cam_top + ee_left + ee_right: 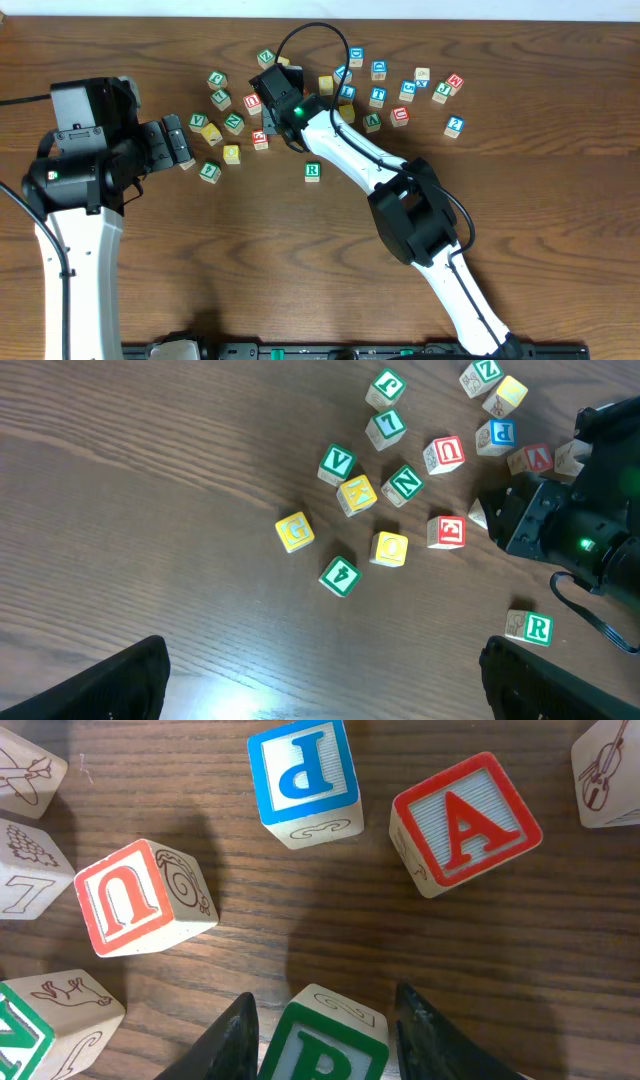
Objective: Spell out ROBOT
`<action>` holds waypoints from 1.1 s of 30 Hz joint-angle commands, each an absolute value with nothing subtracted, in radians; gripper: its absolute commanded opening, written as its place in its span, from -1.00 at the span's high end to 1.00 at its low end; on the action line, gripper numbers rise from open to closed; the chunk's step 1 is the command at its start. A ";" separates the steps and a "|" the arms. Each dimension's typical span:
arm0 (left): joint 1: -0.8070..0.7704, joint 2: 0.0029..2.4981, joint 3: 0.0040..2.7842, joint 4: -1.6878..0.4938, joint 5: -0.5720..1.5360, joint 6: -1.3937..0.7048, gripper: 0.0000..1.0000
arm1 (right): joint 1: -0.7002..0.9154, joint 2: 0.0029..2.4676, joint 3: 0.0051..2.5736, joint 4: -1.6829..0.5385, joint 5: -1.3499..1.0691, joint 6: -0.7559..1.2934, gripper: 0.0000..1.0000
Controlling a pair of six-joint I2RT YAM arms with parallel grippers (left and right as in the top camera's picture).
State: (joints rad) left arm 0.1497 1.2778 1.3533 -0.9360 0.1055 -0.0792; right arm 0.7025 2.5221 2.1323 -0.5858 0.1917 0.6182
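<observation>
In the right wrist view a green-lettered B cube (pixel 322 1050) sits between my right gripper's (pixel 325 1000) black fingers, resting on the wood and closer to the camera than the other cubes. From overhead the right gripper (pixel 270 88) is over the middle of the cube cluster and hides the B. The green R cube (pixel 312 171) stands alone on the table nearer the front, and also shows as the R cube (pixel 537 628) in the left wrist view. Two yellow-faced cubes (pixel 210 132) (pixel 231 154) lie at the cluster's left. My left gripper (pixel 183 143) is open and empty beside them; its fingers (pixel 110 685) frame bare wood.
Red U (pixel 140 898), blue P (pixel 303 770) and red A (pixel 465 820) cubes lie just beyond the right fingers. More blue-, green- and red-lettered cubes (pixel 400 95) are scattered at the far right. A green 4 cube (pixel 340 575) and a red E cube (pixel 447 531) lie near the yellow ones.
</observation>
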 commanded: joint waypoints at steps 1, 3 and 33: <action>0.155 1.281 1.378 -0.938 0.100 -0.088 -0.96 | 0.707 2.540 2.139 -0.579 0.211 0.635 0.23; 0.155 1.281 1.378 -0.938 0.100 -0.088 -0.96 | 0.707 2.540 2.139 -0.577 0.210 0.635 0.23; 0.155 1.281 1.378 -0.938 0.099 -0.088 -0.96 | 0.420 2.362 2.145 -0.862 -0.036 0.344 0.09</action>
State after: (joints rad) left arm 0.1497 1.2778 1.3533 -0.9360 0.1055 -0.0792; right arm 0.4171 2.3249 2.1448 -0.8509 -0.0120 0.4152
